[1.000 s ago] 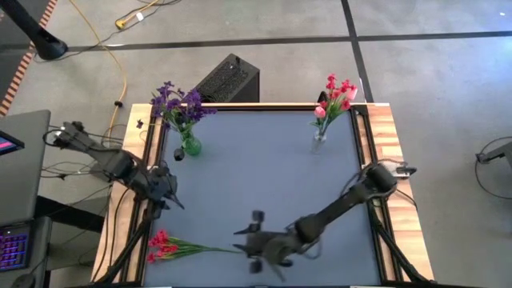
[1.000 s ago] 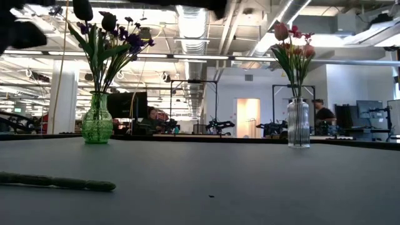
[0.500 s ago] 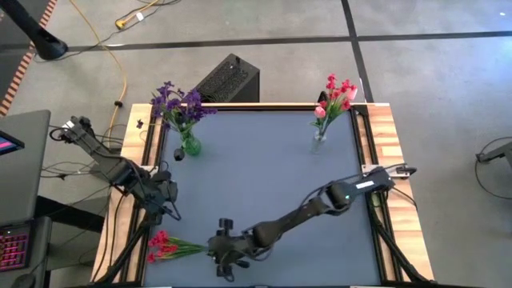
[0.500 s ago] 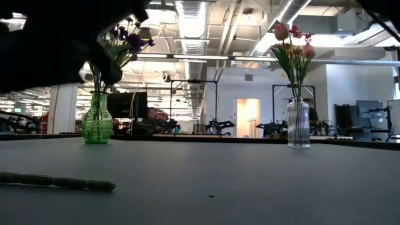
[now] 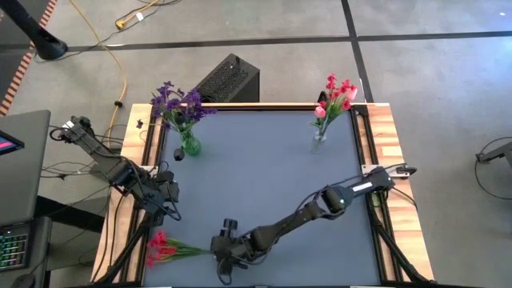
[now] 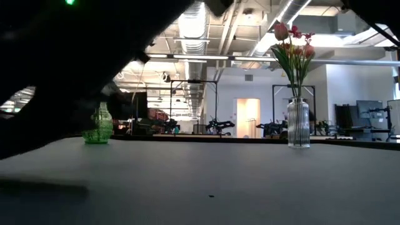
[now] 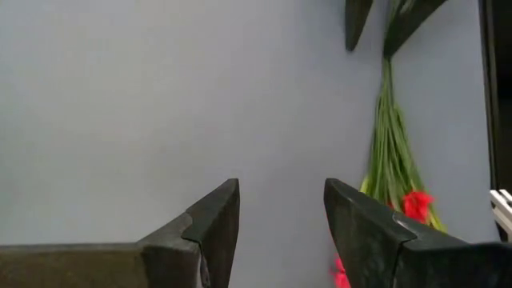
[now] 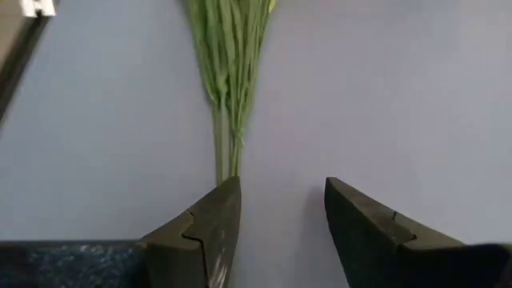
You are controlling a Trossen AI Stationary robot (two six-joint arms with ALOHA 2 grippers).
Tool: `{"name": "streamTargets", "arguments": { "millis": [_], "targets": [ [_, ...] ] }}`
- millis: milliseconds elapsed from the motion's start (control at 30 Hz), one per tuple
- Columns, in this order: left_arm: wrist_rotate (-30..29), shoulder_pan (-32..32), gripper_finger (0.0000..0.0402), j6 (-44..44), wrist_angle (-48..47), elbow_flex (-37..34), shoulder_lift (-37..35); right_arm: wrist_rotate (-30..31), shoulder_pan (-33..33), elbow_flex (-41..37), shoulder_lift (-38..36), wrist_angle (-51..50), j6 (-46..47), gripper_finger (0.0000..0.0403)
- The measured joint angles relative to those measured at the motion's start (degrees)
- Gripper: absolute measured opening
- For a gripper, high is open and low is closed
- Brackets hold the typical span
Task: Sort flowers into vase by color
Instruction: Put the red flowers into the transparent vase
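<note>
A spray of red flowers [image 5: 162, 247] lies flat on the table at the near left, its green stems [image 8: 229, 76] pointing toward the table's right. My right gripper [image 5: 218, 250] is low over the stems' cut ends, open [image 8: 276, 216], with those ends just ahead of one fingertip [image 8: 214, 210]. I cannot tell whether they touch. My left gripper [image 5: 169, 198] hangs open [image 7: 280, 216] by the left edge, above bare table, with the red flowers [image 7: 394, 172] off to its side. Purple flowers [image 5: 178, 102] stand in a green vase [image 5: 190, 146]. Pink and red flowers [image 5: 336, 94] stand in a clear vase [image 5: 319, 141].
The table has a wooden rim [image 5: 384, 128]. A black box [image 5: 228, 80] sits on the floor beyond the far edge. In the low view my right arm darkens the left half, beside the green vase [image 6: 97, 128] and the clear vase [image 6: 298, 122]. The table's middle [image 5: 264, 176] is bare.
My right gripper has stretched toward the table's left edge and sunk, coming to the cut ends of the red flowers' stems. In the low view its arm now hides the purple blooms. The flowers have not moved.
</note>
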Motion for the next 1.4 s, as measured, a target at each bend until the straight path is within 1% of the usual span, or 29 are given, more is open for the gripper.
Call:
{"name": "streamTargets", "arguments": {
  "millis": [167,267,433,533,733,800,1000,1200,1300,1367,1400],
  "targets": [
    [0.0,0.0,0.0171,0.19,0.68,0.0,0.05,1.24,0.83,0.15,1.7,0.67,2.94,0.0205],
    [0.0,0.0,0.0171,0.66,0.65,0.0,0.08,0.77,0.97,0.17,1.66,-0.25,3.79,0.0195],
    [0.24,0.0,0.0171,1.07,0.61,0.0,0.04,0.69,1.03,-0.06,0.51,-1.2,2.45,0.018],
    [0.24,0.0,0.0171,1.36,0.61,0.0,0.06,2.46,1.06,-0.33,-0.95,-2.45,1.96,0.0178],
    [0.26,0.0,0.0171,1.66,0.55,0.0,0.06,2.58,1.75,-0.26,-1.69,3.35,0.87,0.0184],
    [0.26,0.0,0.0171,2.22,0.56,0.0,0.04,1.92,2.15,-0.26,-1.68,3.71,1.13,0.0184],
    [0.26,0.0,0.0171,2.84,0.54,0.0,0.04,2.45,3.04,-0.26,-1.63,3.16,2.09,0.0179],
    [0.26,0.0,0.0171,2.8,0.57,0.0,0.04,3.43,2.73,-0.04,2.39,5.28,4.41,0.0172],
    [0.23,0.0,0.0171,3.03,0.7,0.0,0.0,4.01,2.59,0.02,2.66,3.89,5.63,0.0157],
    [0.22,0.0,0.0171,3.04,0.7,0.0,0.06,4.47,2.59,0.04,2.66,2.84,5.73,0.0128],
    [0.19,0.0,0.0171,3.04,0.72,0.0,0.02,4.57,2.59,0.04,2.46,2.25,5.56,0.0107]
  ]
}}
